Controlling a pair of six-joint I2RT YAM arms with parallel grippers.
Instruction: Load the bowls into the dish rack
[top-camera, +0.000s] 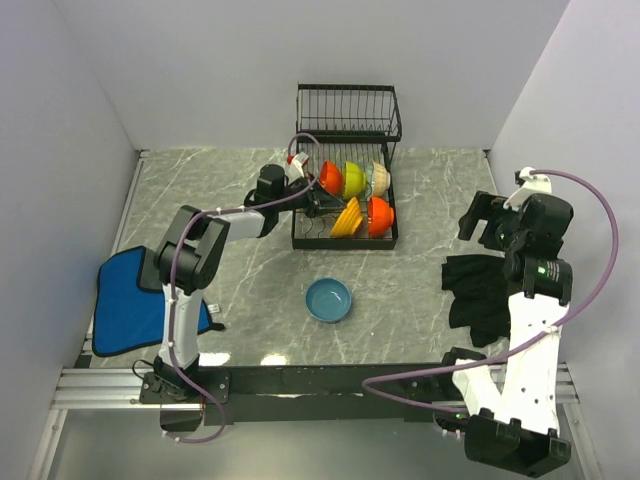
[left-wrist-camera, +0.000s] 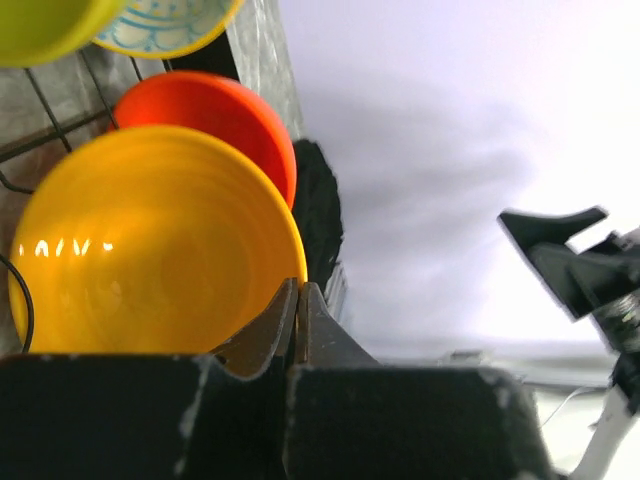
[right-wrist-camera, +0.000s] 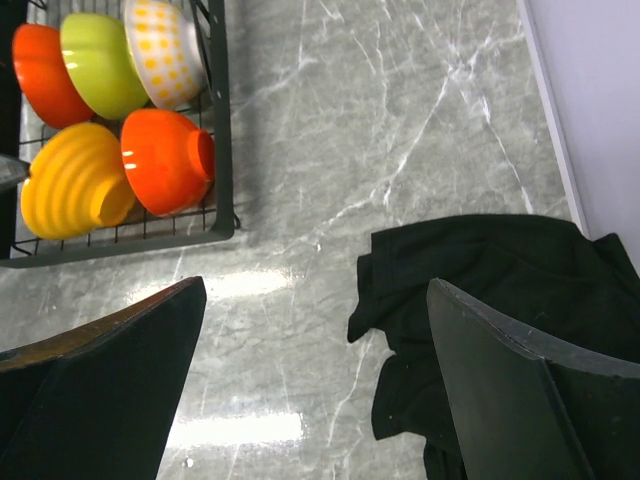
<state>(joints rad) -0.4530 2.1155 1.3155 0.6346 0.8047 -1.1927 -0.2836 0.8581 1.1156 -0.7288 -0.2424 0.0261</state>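
**Rack** (top-camera: 348, 110): 12 o'clock on the table (top-camera: 400, 290).
- Far row, on edge: red bowl (top-camera: 331, 177), green bowl (top-camera: 353, 178), cream bowl (top-camera: 380, 178).
- Near row, on edge: orange bowl (top-camera: 347, 217), red-orange bowl (top-camera: 380, 215).

**Blue bowl** (top-camera: 328, 300): upright on the table at 6 o'clock of the rack, apart from it, not yet loaded.

**Left gripper** (left-wrist-camera: 300, 295): clenched on the orange bowl's rim.

**Right gripper** (right-wrist-camera: 315, 290): released, jaws wide and empty, above the black cloth (right-wrist-camera: 490, 300) at 3 o'clock.

**Blue cloth** (top-camera: 130, 300): 8 o'clock.

**Hazards (judged)**
- The shut left tips hold the orange rim, so a sideways pull could nudge that bowl against its neighbour or tip it out of its slot.
- The blue bowl's slick, curved wall may slip from a shallow rim pinch.
- A dropped bowl would probably roll on the smooth top.

**Materials**
- Bowls: round, hard-looking and glossy. The orange one is ringed with ridges. The cream one has yellow dots outside and a blue pattern inside.
- Rack: thin black wire, with a slotted base and a basket shelf above.
- Table: grey marble pattern, reflective.
- Cloths: soft. The black one is crumpled, the blue one lies flat.
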